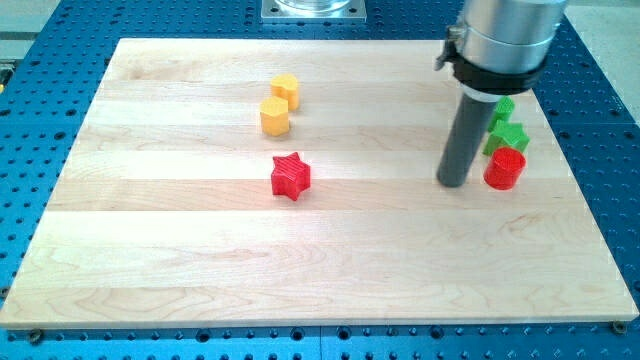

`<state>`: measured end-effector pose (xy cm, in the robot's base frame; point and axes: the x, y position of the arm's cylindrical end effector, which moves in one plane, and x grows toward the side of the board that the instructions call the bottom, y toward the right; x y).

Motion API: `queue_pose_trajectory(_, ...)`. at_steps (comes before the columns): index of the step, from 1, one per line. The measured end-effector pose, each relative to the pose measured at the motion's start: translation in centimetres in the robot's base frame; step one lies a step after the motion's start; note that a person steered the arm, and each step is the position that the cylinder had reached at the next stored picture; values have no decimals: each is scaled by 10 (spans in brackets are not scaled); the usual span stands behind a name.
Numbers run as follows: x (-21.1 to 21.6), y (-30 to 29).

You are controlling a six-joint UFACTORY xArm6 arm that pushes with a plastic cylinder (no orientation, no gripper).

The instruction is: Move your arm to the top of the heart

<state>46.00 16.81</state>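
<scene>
Resting my tip (453,184) just left of red block (505,169), green blocks (505,132) behind, no fingers shown.

My tip (454,184) is hemmed on the view's right by the red block (505,168) (just beside); the leftward board (180,250) lies open

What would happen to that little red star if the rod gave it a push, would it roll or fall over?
The red star sits low and flat on the wooden board, so it would probably slide, not tip. Its points make rolling unlikely, though an off-centre push might spin it. It looks rigid and small, so likely light. My tip is well off to the view's right.
</scene>
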Motion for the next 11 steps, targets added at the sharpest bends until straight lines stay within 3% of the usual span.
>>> queue_pose_trajectory(3,7,19)
queue_pose_trajectory(7,-13,16)
queue_pose_trajectory(10,-179,-12)
queue_pose_trajectory(11,-190,-102)
